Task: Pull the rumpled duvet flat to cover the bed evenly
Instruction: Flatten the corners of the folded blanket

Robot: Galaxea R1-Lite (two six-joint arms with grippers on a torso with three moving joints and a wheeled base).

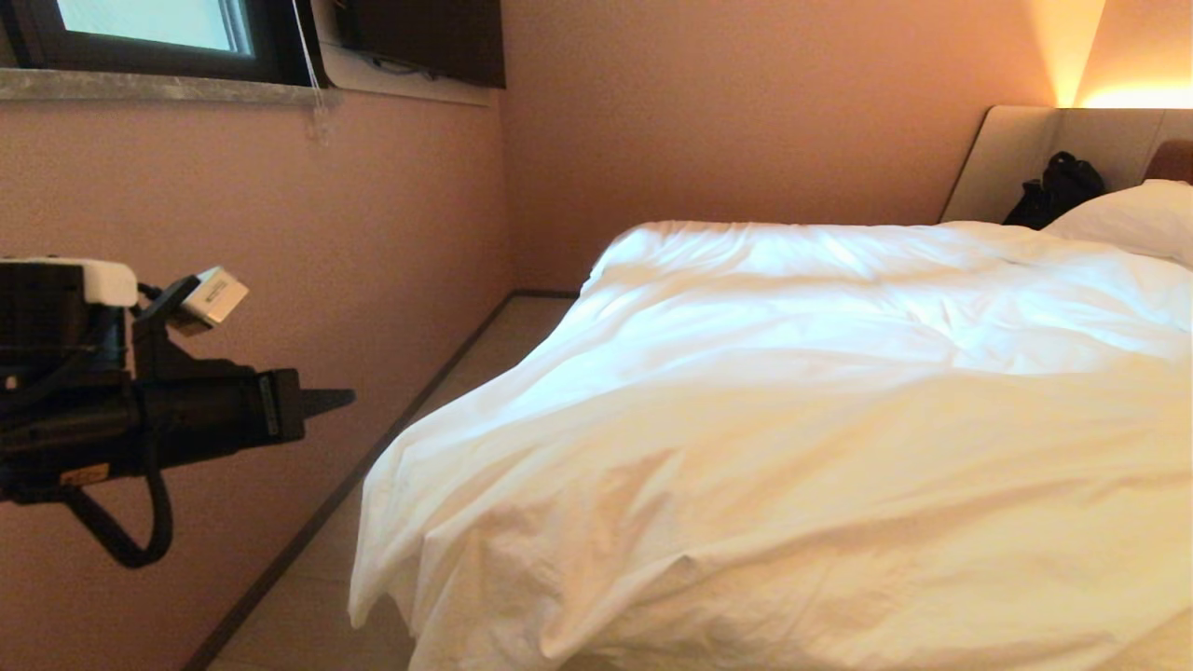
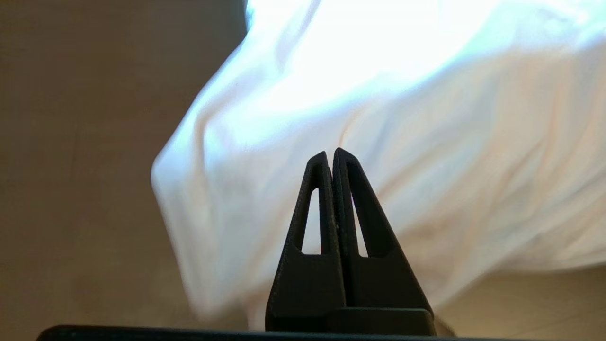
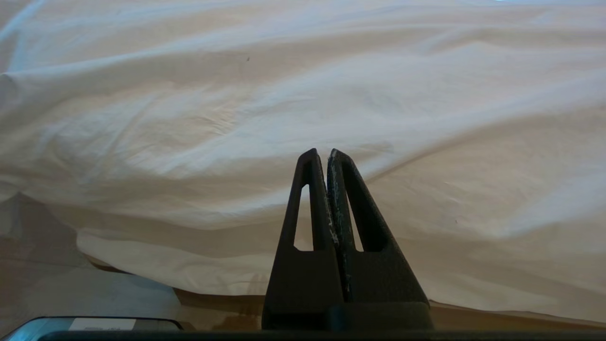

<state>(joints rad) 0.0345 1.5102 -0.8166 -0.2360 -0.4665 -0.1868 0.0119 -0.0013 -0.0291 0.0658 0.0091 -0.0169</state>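
Here the left hand (image 1: 340,401) hangs pressed together, empty, beside the pink wall (image 1: 280,233), apart from the duvet (image 1: 792,419); a black bag (image 1: 1058,191) leans against the headboard (image 1: 1007,154).

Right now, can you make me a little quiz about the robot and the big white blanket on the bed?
1. True or false: the left gripper is pinching the duvet.
2. What black thing leans against the headboard beside the pillow?
3. The duvet's near corner hangs: A) over the bed's edge toward the floor, B) folded up on top of the pillow, C) on the windowsill.

Key: 1 false, it is shut on nothing, off to the side. 2 a black bag. 3 A.
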